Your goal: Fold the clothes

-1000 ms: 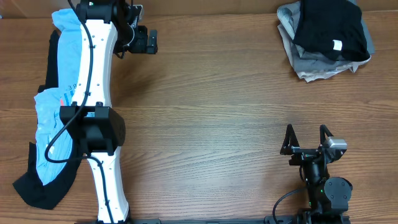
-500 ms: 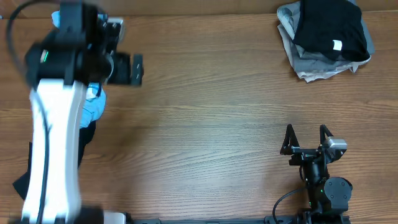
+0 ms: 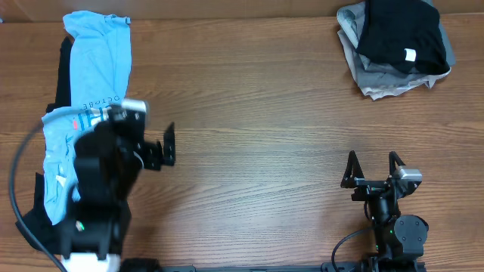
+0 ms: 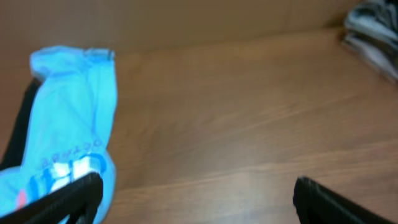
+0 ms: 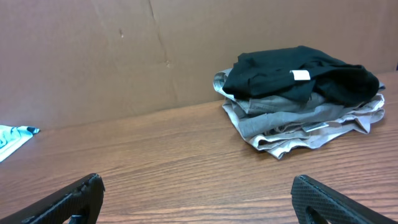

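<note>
Nearest the front edge of the wooden worktop (image 3: 265, 151), on the right, the right pincer (image 3: 372, 160) sits low above its base. Its two black fingers (image 5: 71, 198) are spread wide apart with nothing between them, and its wrist view looks across bare wood. On the left, the left arm (image 3: 98, 196) reaches over the near part of the laundry. The left pincer (image 3: 169, 144) points toward the middle of the worktop, its fingers likewise parted and empty, over bare wood near the cloth. Under and beyond that arm lies a light blue T-shirt (image 3: 97, 64), unfolded and rumpled. It is stretched in a long strip along the left edge from near to far, with printed lettering (image 3: 97, 102) about midway along it. It rests on a black garment (image 3: 38, 227), whose dark edge shows at the near left corner and again as a narrow band along the shirt's left side. Well apart from all this, in the far right corner, sits a pile of folded clothes (image 3: 370, 79). A black shirt (image 3: 397, 30) with a small white tag (image 3: 410, 54) lies on top, with grey and pale pieces beneath it. Behind the pile, along the far edge, rises a brown cardboard wall (image 5: 93, 56).
</note>
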`<state>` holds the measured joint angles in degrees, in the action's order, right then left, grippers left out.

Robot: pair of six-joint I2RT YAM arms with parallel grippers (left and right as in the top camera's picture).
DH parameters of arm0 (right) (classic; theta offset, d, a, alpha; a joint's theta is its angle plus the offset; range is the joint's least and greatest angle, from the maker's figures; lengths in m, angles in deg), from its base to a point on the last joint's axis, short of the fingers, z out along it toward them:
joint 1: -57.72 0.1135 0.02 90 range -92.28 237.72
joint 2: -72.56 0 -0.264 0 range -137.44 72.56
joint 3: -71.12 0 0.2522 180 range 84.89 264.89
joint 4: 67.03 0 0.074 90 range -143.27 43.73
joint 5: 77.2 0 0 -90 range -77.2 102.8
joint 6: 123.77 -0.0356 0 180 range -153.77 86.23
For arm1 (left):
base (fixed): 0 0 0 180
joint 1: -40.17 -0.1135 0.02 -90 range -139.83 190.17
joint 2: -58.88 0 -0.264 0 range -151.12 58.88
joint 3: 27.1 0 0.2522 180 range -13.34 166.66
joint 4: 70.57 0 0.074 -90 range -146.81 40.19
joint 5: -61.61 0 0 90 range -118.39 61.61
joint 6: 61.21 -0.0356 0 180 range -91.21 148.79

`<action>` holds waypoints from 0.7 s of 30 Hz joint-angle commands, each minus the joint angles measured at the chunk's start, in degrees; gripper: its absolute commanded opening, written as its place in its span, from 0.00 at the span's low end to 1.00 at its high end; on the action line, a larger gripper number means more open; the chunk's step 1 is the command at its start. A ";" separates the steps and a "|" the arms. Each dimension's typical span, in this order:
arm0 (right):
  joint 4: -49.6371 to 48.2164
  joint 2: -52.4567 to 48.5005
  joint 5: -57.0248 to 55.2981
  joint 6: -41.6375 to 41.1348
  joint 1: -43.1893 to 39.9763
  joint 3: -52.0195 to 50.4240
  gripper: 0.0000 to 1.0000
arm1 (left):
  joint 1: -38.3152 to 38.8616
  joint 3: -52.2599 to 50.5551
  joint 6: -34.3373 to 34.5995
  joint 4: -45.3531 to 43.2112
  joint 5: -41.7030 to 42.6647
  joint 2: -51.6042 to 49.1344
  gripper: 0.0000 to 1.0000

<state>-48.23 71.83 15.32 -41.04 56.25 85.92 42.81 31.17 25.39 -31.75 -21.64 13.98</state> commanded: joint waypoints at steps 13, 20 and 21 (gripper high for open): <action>-0.44 0.57 -0.52 -0.17 -0.15 -0.59 1.00 | 0.26 -39.30 3.65 -33.51 5.11 24.61 1.00; -0.44 0.57 -0.52 -0.17 -0.15 -0.59 1.00 | -1.29 -44.17 3.87 -33.46 5.35 33.62 1.00; -0.44 0.57 -0.52 -0.17 -0.15 -0.59 1.00 | -1.60 -44.24 3.89 -32.57 5.38 34.56 1.00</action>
<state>-48.21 71.83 15.32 -41.04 56.25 85.92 42.35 -11.65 28.65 -64.75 -16.97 45.65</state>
